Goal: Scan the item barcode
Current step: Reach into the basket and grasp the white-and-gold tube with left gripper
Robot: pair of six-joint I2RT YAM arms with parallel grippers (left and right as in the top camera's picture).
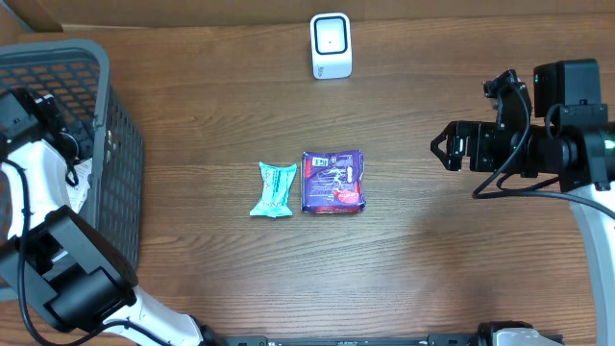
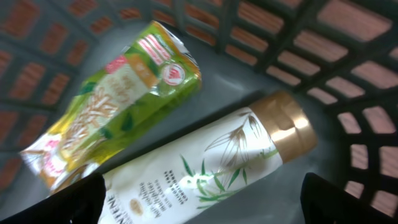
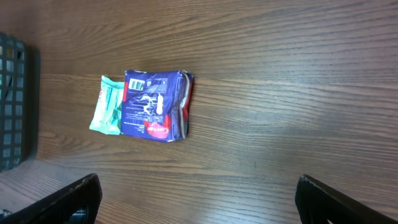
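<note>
Inside the basket [image 2: 348, 37], left fingers [image 2: 348, 202] spread wide over the white tube [image 2: 205, 168].
Close across its middle, clear of the green pouch [image 2: 118, 93]; right fingers [image 3: 348, 202] hang open outside the basket.

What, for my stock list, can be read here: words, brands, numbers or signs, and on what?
Nothing reads clearly enough to quote.
White tube: lines of small print, blurred.
Green packet: logos and lettering, blurred.
Purple packet: white print and a small label, too small.
Teal packet: print too small.

Black-and-white arms [image 1: 29, 192], black cables [image 1: 519, 192]
</note>
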